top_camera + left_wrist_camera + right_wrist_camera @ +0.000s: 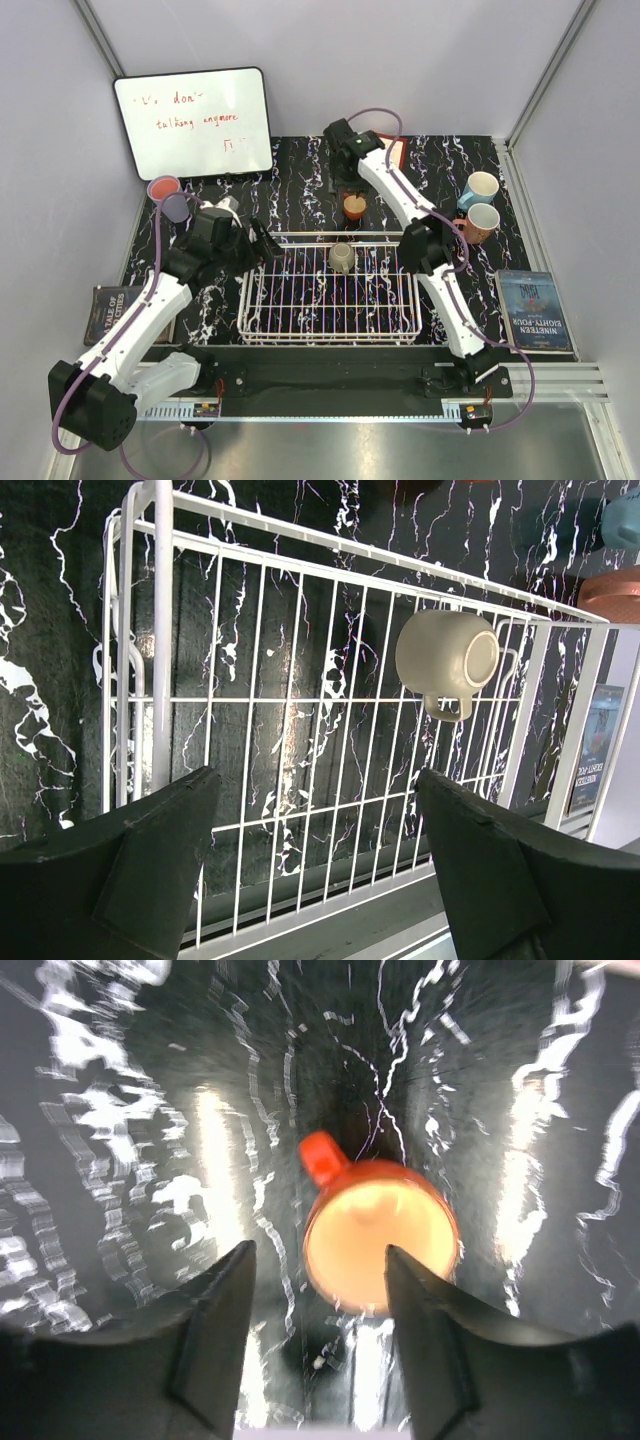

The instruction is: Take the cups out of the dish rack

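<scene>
Orange-red cup (380,1235) stands upright beneath right gripper (320,1255), jaws apart. Left gripper (318,775), jaws spread, hangs over dish rack (160,630) holding grey-olive mug (445,655).

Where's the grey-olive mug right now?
Top view: the grey-olive mug is inside the dish rack, the only cup in it, by the far rail near its middle, just nearer than the orange mug outside it.

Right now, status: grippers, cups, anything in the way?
Left gripper open, empty, over dish rack. Right gripper open above orange cup, upright on table outside rack. One grey mug left in rack. Nothing blocking it.
</scene>
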{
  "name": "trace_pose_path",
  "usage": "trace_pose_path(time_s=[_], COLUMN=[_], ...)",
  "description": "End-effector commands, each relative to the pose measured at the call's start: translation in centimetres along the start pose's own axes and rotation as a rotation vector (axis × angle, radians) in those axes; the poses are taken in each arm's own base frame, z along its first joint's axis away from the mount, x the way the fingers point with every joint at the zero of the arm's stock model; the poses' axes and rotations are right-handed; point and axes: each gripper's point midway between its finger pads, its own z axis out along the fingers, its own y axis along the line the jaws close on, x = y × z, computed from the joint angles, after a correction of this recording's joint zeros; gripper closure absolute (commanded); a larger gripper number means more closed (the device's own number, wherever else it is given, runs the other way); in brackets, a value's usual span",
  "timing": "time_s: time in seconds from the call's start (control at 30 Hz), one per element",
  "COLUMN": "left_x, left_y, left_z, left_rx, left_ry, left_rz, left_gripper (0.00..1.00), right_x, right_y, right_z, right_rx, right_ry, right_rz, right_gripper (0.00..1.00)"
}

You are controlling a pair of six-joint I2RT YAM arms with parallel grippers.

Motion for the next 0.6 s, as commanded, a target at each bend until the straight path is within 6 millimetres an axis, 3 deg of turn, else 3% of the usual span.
trace_pose_path(time_s=[0.0,0.03,0.1,0.13,0.2,0.23,0.27,0.3,0.33,0.37,0.4,0.43,0.5,0.57], left_x=[0.1,0.2,-0.1,0.3,0.7,0.3,0.6,1.4,1.0,1.5,2.4,2.0,2.8,2.9], left_y=[0.2,-0.1,-0.6,-1.3,-2.8,-3.9,-4.1,-5.2,-6.7,-6.8,-7.9,-9.2,-9.8,-11.1], left_z=[0.2,0.2,0.6,0.7,1.5,1.5,2.5,2.9,3.0,4.3,4.7,5.0,6.8,8.3], left_rx=[-0.005,-0.001,-0.013,-0.004,-0.007,0.000,-0.026,-0.021,-0.006,-0.035,-0.025,-0.010,-0.032,-0.020], left_ry=[-0.001,0.003,-0.003,0.006,0.018,0.005,0.019,0.030,0.018,0.036,0.053,0.042,0.075,0.096], left_rz=[0.064,0.082,0.119,0.148,0.205,0.224,0.244,0.289,0.308,0.331,0.367,0.379,0.402,0.412], left_gripper=[0.11,0.10,0.09,0.09,0.09,0.09,0.09,0.09,0.09,0.09,0.09,0.10,0.09,0.09], right_x=[-6.5,-7.2,-7.3,-7.5,-6.6,-6.3,-5.1,-4.7,-4.3,-2.7,-2.4,-0.8,0.5,2.9], right_y=[0.5,0.2,-0.5,-1.1,-2.1,-2.9,-3.6,-3.9,-4.8,-5.4,-5.6,-6.4,-7.0,-7.7], right_z=[-13.4,-16.4,-18.8,-22.0,-23.1,-26.0,-25.4,-26.1,-28.7,-27.5,-28.1,-28.7,-29.3,-29.7], right_rx=[-0.110,-0.125,-0.127,-0.144,-0.133,-0.148,-0.125,-0.132,-0.155,-0.136,-0.150,-0.168,-0.189,-0.214], right_ry=[-0.287,-0.340,-0.371,-0.419,-0.416,-0.457,-0.426,-0.437,-0.480,-0.440,-0.457,-0.446,-0.453,-0.430], right_rz=[0.062,0.068,0.065,0.077,0.069,0.080,0.070,0.073,0.089,0.077,0.086,0.080,0.093,0.084], right_gripper=[0.31,0.28,0.18,0.16,0.14,0.13,0.13,0.13,0.13,0.13,0.13,0.12,0.12,0.12])
